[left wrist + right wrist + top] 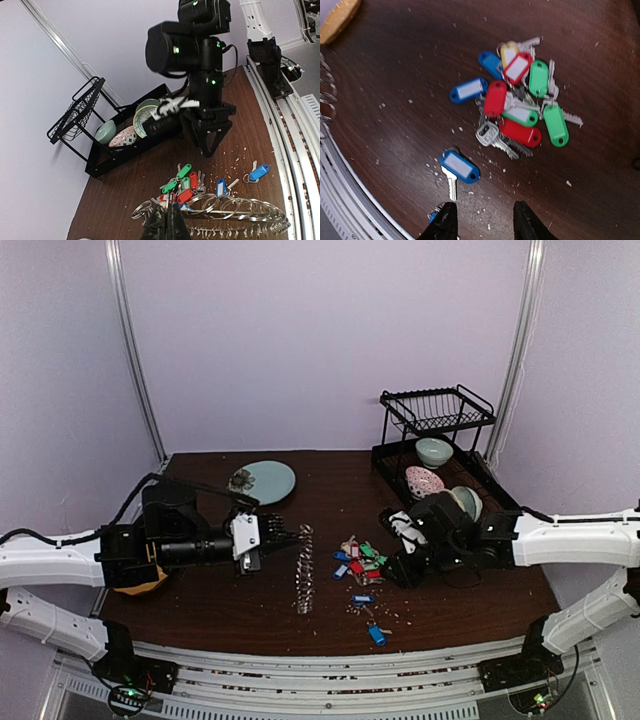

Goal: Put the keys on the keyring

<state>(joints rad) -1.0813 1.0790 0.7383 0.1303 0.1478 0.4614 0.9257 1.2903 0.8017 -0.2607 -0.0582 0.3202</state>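
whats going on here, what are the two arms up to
Two robot arms are getting tagged keys onto a big keyring. The left gripper is shut on the keyring, holding it up on edge over the middle of the table. The right gripper is open and empty, hovering over the pile of keys with red, green and blue tags. One blue-tagged key lies apart from the pile, just ahead of its fingers.
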